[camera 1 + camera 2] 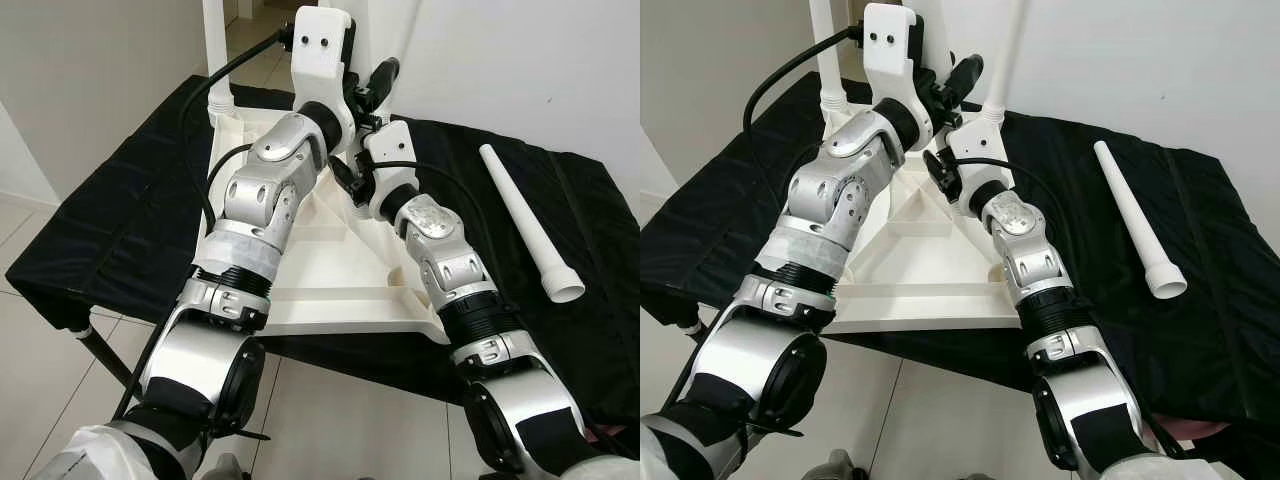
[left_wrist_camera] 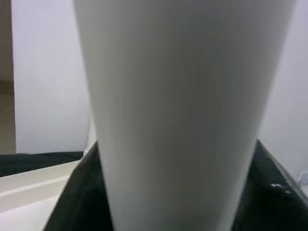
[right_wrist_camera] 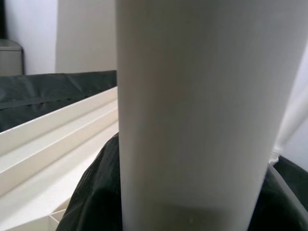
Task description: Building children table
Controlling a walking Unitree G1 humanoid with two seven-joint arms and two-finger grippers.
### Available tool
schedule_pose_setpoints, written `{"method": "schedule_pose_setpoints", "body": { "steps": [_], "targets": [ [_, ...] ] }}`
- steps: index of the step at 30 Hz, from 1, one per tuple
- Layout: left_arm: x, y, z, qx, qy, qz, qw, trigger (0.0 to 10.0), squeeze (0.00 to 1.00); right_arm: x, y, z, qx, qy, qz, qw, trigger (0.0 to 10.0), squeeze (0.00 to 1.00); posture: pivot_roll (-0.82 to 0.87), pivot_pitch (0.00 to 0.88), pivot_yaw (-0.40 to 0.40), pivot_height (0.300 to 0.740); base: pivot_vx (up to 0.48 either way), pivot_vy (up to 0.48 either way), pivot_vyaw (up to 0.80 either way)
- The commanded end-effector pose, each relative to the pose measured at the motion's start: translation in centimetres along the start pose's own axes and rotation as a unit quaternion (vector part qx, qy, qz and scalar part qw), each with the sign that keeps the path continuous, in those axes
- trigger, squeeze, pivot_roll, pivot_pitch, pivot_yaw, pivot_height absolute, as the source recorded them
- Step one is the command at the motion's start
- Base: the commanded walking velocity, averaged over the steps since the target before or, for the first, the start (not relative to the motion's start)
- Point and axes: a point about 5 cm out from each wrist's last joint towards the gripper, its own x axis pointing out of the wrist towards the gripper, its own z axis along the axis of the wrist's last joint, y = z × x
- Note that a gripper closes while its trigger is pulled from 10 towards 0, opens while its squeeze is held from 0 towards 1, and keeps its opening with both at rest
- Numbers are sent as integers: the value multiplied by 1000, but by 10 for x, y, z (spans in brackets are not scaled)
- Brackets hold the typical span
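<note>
In the left eye view a white tabletop (image 1: pixel 340 270) lies upside down on a black cloth (image 1: pixel 130 220) spread over a low stand, its ribbed underside facing up. A white leg (image 1: pixel 217 50) stands upright in the far left corner of the tabletop, and another upright leg (image 1: pixel 362 35) rises at the far right corner. Both silver arms reach forward over the tabletop toward that far right corner; the left gripper (image 1: pixel 372 85) sits high, beside the upright leg there, and the right gripper (image 1: pixel 358 165) is lower, close to the leg's base. Both pairs of fingers are closed around a white leg. A loose leg (image 1: pixel 530 222) lies flat on the cloth to the right of the tabletop, well apart from it, its wider open end nearest the robot. In the right eye view the same layout shows, with the far right leg (image 1: pixel 1008 55) seen more clearly, standing in its corner socket just beyond the right wrist. In the left wrist view a broad white leg (image 2: pixel 183 110) is very near the camera, with dark shapes at either side low down, the fingers closed around it. In the right wrist view a white leg (image 3: pixel 197 110) stands upright very close, with the tabletop's ribs (image 3: pixel 53 139) beside it, and the fingers again are closed around it.
</note>
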Motion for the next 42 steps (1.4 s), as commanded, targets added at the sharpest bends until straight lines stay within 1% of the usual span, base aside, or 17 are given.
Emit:
{"method": "schedule_pose_setpoints", "body": {
  "steps": [1,2,6,7,11,15,18,19,23,24,26,30,35,36,37,40,42],
  "targets": [
    [0,-11,-3,-8,7,-41,999,10000,1000,0,-7,-4,4,16,-26,1000,10000,0,-14,0,-41,740,0,0,0],
    [0,-12,-4,-12,9,-46,999,10000,1000,0,-9,-6,12,22,-42,999,10000,0,-12,0,-40,740,0,0,0],
    [-1,-14,-4,-14,12,-49,999,10000,1000,0,-10,-8,27,29,-61,997,10000,0,-12,0,-40,740,0,0,0],
    [-2,-14,-3,-14,12,-50,999,10000,0,-1,-11,-9,33,30,-67,997,10000,0,-10,0,-39,740,0,0,0],
    [-6,-15,2,-26,2,-56,998,10000,0,-2,-11,-10,44,30,-84,995,10000,0,-9,0,-39,740,0,0,0],
    [-10,-13,4,-23,-1,-53,998,10000,0,-4,-15,-13,56,33,-110,992,10000,0,-5,0,-41,740,0,0,0],
    [-19,-7,8,-29,-15,-37,999,10000,0,-11,-29,-20,84,41,-180,979,10000,0,-5,0,-44,740,0,0,0],
    [-19,-7,8,-29,-15,-37,999,10000,0,-11,-29,-20,84,41,-180,979,10000,0,-5,0,-44,740,0,0,0],
    [-28,-2,8,-39,-21,-25,999,10000,0,-18,-40,-25,108,45,-228,966,10000,0,-3,0,-48,740,0,0,0],
    [-28,-2,8,-39,-21,-25,999,10000,0,-18,-40,-25,108,45,-228,966,10000,0,-3,0,-48,740,0,0,0],
    [-38,3,3,-35,-16,-6,999,10000,0,-27,-46,-32,117,50,-258,958,10000,0,-1,0,-52,740,0,0,0],
    [-46,5,-4,-19,-11,1,1000,10000,0,-34,-45,-37,115,49,-263,957,10000,0,-1,0,-55,740,0,0,0],
    [-50,5,-7,-12,-9,2,1000,10000,0,-36,-43,-38,117,45,-263,957,10000,0,0,0,-57,740,0,0,0],
    [-53,6,-12,-9,3,7,1000,10000,0,-38,-40,-36,121,23,-248,961,10000,0,-4,0,-57,740,0,0,0],
    [-61,9,-25,-1,24,14,1000,10000,0,-43,-38,-38,114,7,-242,964,10000,0,-9,0,-57,740,0,0,0],
    [-67,10,-34,5,39,19,999,10000,0,-47,-37,-39,108,-4,-237,965,10000,0,-9,0,-58,740,0,0,0],
    [-77,11,-53,29,66,25,997,10000,0,-54,-37,-42,112,-19,-239,964,10000,0,-9,0,-60,740,0,0,0]
  ]
}}
